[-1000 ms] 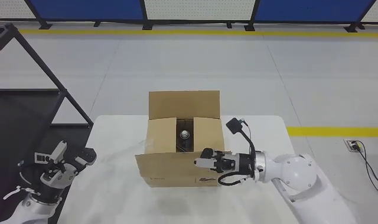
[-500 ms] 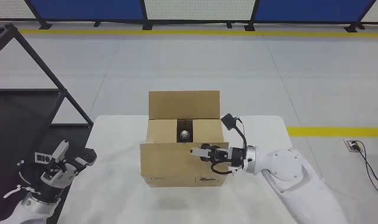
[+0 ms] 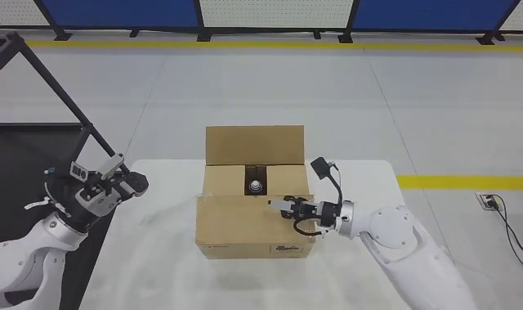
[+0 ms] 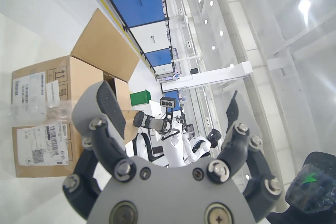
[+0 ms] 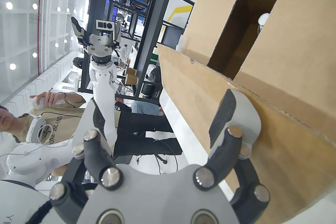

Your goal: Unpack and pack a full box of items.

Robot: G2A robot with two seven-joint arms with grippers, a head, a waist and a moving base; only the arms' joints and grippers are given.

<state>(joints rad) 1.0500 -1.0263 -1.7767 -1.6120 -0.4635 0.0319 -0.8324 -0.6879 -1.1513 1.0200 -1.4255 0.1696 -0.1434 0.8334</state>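
Presently the right pincer [image 3: 283, 204], released wide, leans on the near flap [image 3: 237, 216] of the brown cardboard box [image 3: 245, 243]; pushing harder might skid it. The left pincer [image 3: 135, 181] hangs released, well apart.

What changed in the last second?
The right gripper moved in against the near flap of the box and pushed it from roughly upright to folded inward over the box's near half; it is open and grips nothing. The left gripper, also open, rose and swung toward the box. The box, its far flap and the item inside stayed put.
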